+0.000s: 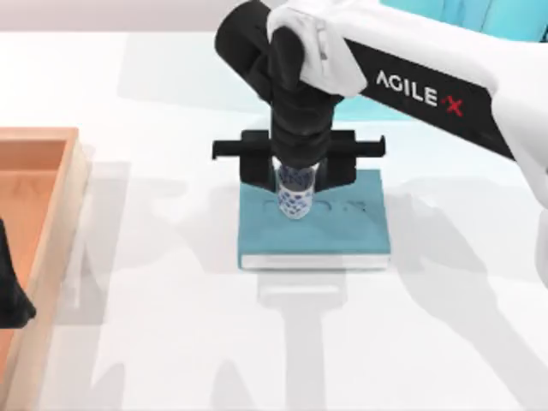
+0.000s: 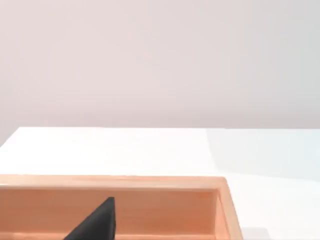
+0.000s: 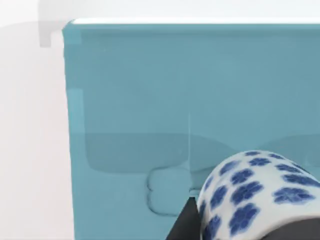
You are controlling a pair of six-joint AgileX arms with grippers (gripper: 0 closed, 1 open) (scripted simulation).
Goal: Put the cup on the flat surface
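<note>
The cup (image 1: pixel 294 199), small and white with blue flowers, is between the fingers of my right gripper (image 1: pixel 294 178), which is shut on it from above. It hangs over the far half of a teal book (image 1: pixel 317 227) lying mid-table. Whether the cup's base touches the book I cannot tell. In the right wrist view the cup (image 3: pixel 255 192) is close by, with a dark finger (image 3: pixel 182 227) beside it and the book (image 3: pixel 175 90) below. The flat surface, the white tabletop (image 1: pixel 171 342), spreads all around the book. My left gripper (image 1: pixel 8 295) is parked at the left edge over the tray.
An orange wooden tray (image 1: pixel 73 197) stands along the table's left side; its rim (image 2: pixel 125 182) is in the left wrist view with a black fingertip (image 2: pixel 95 222) over it. Open tabletop lies in front of the book and on both sides.
</note>
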